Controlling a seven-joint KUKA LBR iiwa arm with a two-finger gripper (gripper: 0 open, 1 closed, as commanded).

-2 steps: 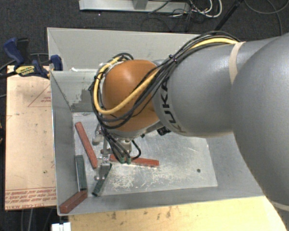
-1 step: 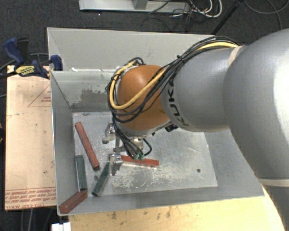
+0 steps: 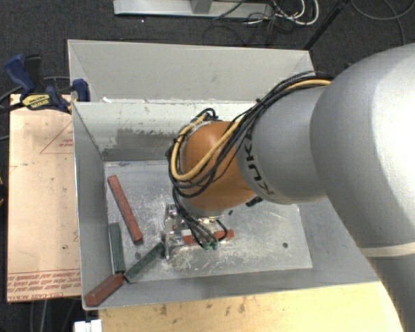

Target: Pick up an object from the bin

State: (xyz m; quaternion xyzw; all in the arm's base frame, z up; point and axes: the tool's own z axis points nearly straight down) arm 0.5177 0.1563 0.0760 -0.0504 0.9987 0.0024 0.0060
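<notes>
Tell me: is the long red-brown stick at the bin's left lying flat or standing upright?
Lying flat: the red-brown stick rests full length on the bin floor.

Two red-brown sticks (image 3: 124,209) (image 3: 104,290) and two grey-green sticks (image 3: 115,246) (image 3: 144,261), view-left of gripper (image 3: 176,239); one small red piece (image 3: 223,236) just beside it.

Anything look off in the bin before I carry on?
Two things stand out. Pale shavings or crumbs litter the bin floor round the gripper. A red-brown block sits jammed in the near-left corner, apparently propped against the wall. The back wall also has a dark scuffed patch.
</notes>
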